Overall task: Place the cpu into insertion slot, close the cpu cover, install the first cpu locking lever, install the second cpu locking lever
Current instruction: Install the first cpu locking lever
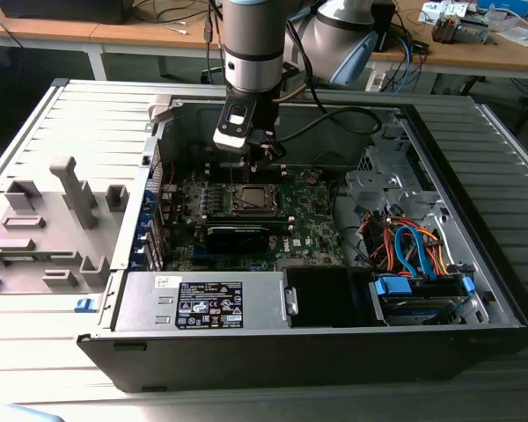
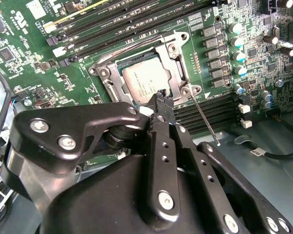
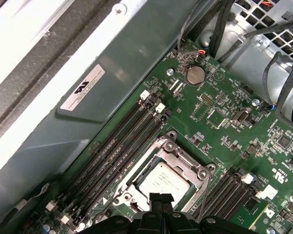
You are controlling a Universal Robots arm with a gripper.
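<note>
- Hovering over the green motherboard (image 3: 205, 141), the black two-fingered tool (image 3: 161, 199) had its fingers pressed together, gripping nothing.
- Its tip sat just beside the thin square silver cpu cover (image 2: 112, 78), which lay flat around the small silver-grey square cpu (image 2: 145, 80).
- A thin wire lever (image 2: 205, 117) angled outward nearby.

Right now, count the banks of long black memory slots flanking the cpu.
2. One bank runs beside the cpu, toward the case wall; the other bank runs along its opposite side. More may be hidden.
</note>
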